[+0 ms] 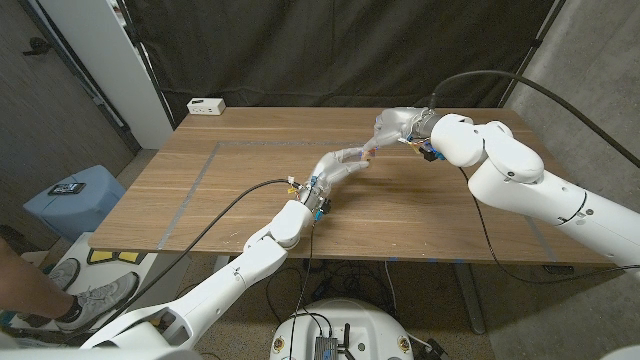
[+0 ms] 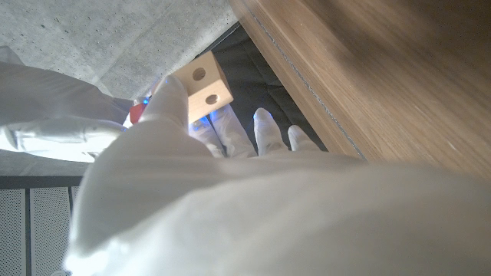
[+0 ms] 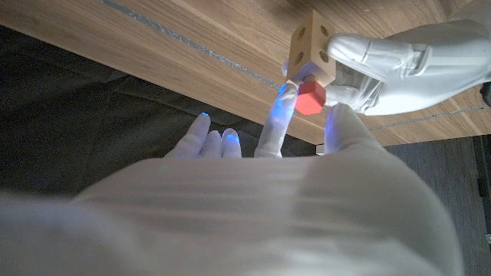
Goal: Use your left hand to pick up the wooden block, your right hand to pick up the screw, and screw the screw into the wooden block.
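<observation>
left hand [image 3: 399, 65] grips the block [image 3: 311, 50] above the surface [image 1: 250, 190], near its 1 o'clock region, a holed face turned toward the right hand [image 3: 307, 192], which pinches the red-headed screw [image 3: 311, 98] against that face, apparently for threading.

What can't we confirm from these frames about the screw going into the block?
- Screw shank: right wrist view, hidden between its red head and the wooden block; thread depth unknown.
- Head view: where left hand and right hand meet is too small.
- Left wrist view: own hand covers the block's lower part.
</observation>
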{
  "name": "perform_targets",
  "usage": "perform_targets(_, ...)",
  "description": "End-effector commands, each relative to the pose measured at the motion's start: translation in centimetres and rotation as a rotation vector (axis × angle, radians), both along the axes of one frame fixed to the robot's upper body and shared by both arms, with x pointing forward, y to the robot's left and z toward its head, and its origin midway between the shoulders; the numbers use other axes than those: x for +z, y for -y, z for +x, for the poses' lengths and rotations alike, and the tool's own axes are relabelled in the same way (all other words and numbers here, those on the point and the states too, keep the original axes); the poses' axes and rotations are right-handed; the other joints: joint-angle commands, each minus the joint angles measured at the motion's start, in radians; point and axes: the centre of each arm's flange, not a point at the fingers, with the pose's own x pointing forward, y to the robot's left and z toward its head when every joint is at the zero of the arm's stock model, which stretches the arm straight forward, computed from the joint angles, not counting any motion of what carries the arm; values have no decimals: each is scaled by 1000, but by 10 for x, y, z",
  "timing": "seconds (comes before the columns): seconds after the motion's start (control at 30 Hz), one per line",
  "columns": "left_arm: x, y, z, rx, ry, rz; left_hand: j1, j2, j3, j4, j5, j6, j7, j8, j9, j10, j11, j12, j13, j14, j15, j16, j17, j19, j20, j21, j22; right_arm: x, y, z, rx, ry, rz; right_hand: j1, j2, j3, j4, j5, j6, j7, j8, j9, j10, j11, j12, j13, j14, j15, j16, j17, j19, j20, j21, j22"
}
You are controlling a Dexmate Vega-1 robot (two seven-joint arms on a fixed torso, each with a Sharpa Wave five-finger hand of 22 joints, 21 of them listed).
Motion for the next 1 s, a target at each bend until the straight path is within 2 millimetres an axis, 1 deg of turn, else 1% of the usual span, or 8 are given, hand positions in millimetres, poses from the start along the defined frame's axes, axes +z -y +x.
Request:
perform_targets(0.03, -1, -2, -1, 3, 1, -7, 5, 13, 4, -3, -4, -2, 2, 5, 1, -3, -3, 3, 4, 6, -92, 2, 3, 6, 4, 8, 2, -1, -1, 2, -14, 4, -3, -32, -8, -20, 10, 9, 8, -2, 11, 13, 12, -1, 0, 3, 8, 2, -1, 5, 13, 1, 5, 5)
perform_targets(0.13, 0, -2, -1, 4, 0, -7, 6, 13, 4, -3, -4, -1, 2, 6, 1, -3, -3, 3, 4, 6, -92, 2, 3, 6, 4, 8, 2, -1, -1, 2, -18, 9, -3, -57, -16, -34, 19, 14, 0, -1, 15, 20, 14, -1, -2, 3, 9, 2, -2, 5, 14, 1, 4, 5)
perform_targets(0.23, 0, -2, -1, 3, 1, -8, 8, 14, 5, -4, -4, -1, 2, 6, 1, -3, -3, 4, 4, 6, -92, 2, 2, 7, 4, 9, 2, -1, -1, 2, -21, 15, -3, -91, -25, -55, 31, 22, -31, 5, 13, 30, 15, -2, -5, 3, 11, 3, -4, 5, 13, 4, 2, 5)
perform_targets(0.37, 0, -2, -1, 3, 1, -9, 9, 14, 5, -5, -4, 0, 1, 6, 1, -3, -3, 4, 4, 6, -91, 2, 2, 7, 4, 8, 2, 0, 0, 1, -26, 19, -4, -116, -29, -70, 39, 30, -63, 9, 8, 38, 9, 0, -11, 3, 11, 3, -6, 5, 13, 6, 0, 5)
perform_targets(0.67, 0, -3, 0, 3, -1, -12, 7, 15, 4, -3, -5, -1, 2, 6, 1, -3, -3, 4, 4, 5, -90, 2, 3, 6, 4, 8, 2, 2, 2, -2, -24, 22, -9, -152, -34, -95, 50, 48, -146, 40, -8, 49, -15, 7, -26, 6, 5, 9, -13, 7, 6, 13, -4, 5)
perform_targets(0.73, 0, -3, 0, 2, -3, -15, 6, 14, 4, -3, -5, -1, 2, 6, 1, -3, -3, 4, 4, 5, -91, 2, 3, 6, 4, 8, 2, 2, 2, -3, -19, 22, -9, -156, -34, -99, 51, 51, -159, 45, -10, 50, -21, 13, -29, 7, 3, 12, -14, 7, 4, 14, -5, 5)
perform_targets(0.77, 0, -3, 0, 2, -4, -15, 6, 14, 4, -3, -5, 0, 3, 6, 1, -3, -3, 4, 4, 5, -91, 2, 3, 6, 4, 8, 2, 3, 3, -3, -17, 22, -10, -160, -34, -102, 51, 55, -182, 51, -16, 52, -23, 14, -31, 8, 2, 15, -15, 7, 0, 16, -6, 5)
perform_targets(1.0, 1, -4, 1, 1, -8, -21, 3, 13, 3, -1, -6, 0, 4, 6, 1, -3, -2, 4, 4, 5, -91, 2, 3, 6, 4, 8, 2, 5, 6, -8, 11, 36, -8, -166, -30, -110, 51, 65, -232, 62, -37, 39, -42, 22, -39, 10, -7, 24, -20, 8, -8, 23, -8, 5)
